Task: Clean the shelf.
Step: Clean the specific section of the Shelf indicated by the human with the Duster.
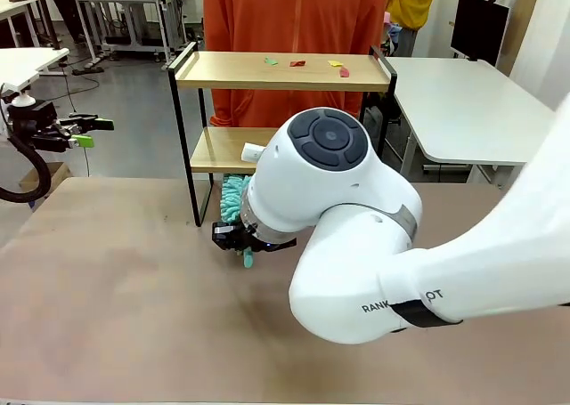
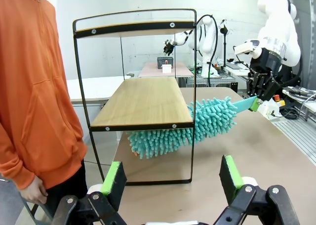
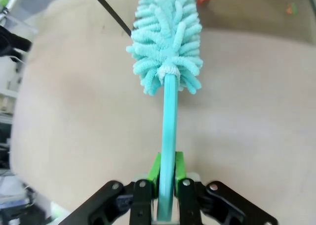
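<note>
Shelf [image 1: 267,71] just beyond right fingers [image 3: 154,168] clamped on teal duster [image 3: 168,42]; left fingers [image 2: 112,178] apart, well aside.

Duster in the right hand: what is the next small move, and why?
Probably keep the duster low and sweep under the lower board. The right hand is shut on its handle, and the head sits low, apparently under the lower board, where coloured scraps also lie.

The shelf [image 1: 232,72] is viewed frontally across the table [image 1: 107,289] and end-on from the left wrist (duster [image 1: 233,200] shared throughout).
</note>
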`<act>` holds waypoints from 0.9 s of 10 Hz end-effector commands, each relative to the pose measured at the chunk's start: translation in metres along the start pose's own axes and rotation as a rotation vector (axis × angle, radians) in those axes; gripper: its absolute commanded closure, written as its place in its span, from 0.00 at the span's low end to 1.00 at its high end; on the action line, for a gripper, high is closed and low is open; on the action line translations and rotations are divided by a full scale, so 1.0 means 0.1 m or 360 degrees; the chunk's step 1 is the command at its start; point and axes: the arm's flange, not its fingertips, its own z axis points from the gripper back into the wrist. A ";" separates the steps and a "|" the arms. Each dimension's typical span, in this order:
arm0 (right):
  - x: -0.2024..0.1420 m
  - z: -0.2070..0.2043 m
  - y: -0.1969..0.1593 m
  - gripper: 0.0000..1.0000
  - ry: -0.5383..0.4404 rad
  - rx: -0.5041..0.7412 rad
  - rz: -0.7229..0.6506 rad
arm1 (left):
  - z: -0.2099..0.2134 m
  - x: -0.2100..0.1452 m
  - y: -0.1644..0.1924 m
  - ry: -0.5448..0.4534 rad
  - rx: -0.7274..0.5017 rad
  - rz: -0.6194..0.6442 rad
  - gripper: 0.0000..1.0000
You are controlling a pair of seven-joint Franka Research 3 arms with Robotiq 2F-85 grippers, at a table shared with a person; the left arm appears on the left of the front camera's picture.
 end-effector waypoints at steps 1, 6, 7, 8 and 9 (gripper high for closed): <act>0.08 -0.66 0.46 0.87 -0.0083 0.0012 -0.0017 | -0.01 0.03 -0.02 0.0005 -0.0008 -0.0002 0.00; 0.23 -1.15 0.62 0.87 -0.0075 0.0075 -0.0068 | -0.01 0.03 -0.02 0.0005 -0.0008 -0.0002 0.00; 0.22 -1.25 0.60 0.87 -0.0061 0.0091 -0.0084 | -0.01 0.03 -0.02 0.0005 -0.0008 -0.0002 0.00; 0.22 -1.34 0.58 0.87 -0.0044 0.0094 -0.0109 | -0.01 0.03 -0.02 0.0005 -0.0008 -0.0002 0.00; 0.21 -1.39 0.53 0.87 -0.0036 0.0100 -0.0125 | -0.01 0.03 -0.02 0.0005 -0.0008 -0.0002 0.00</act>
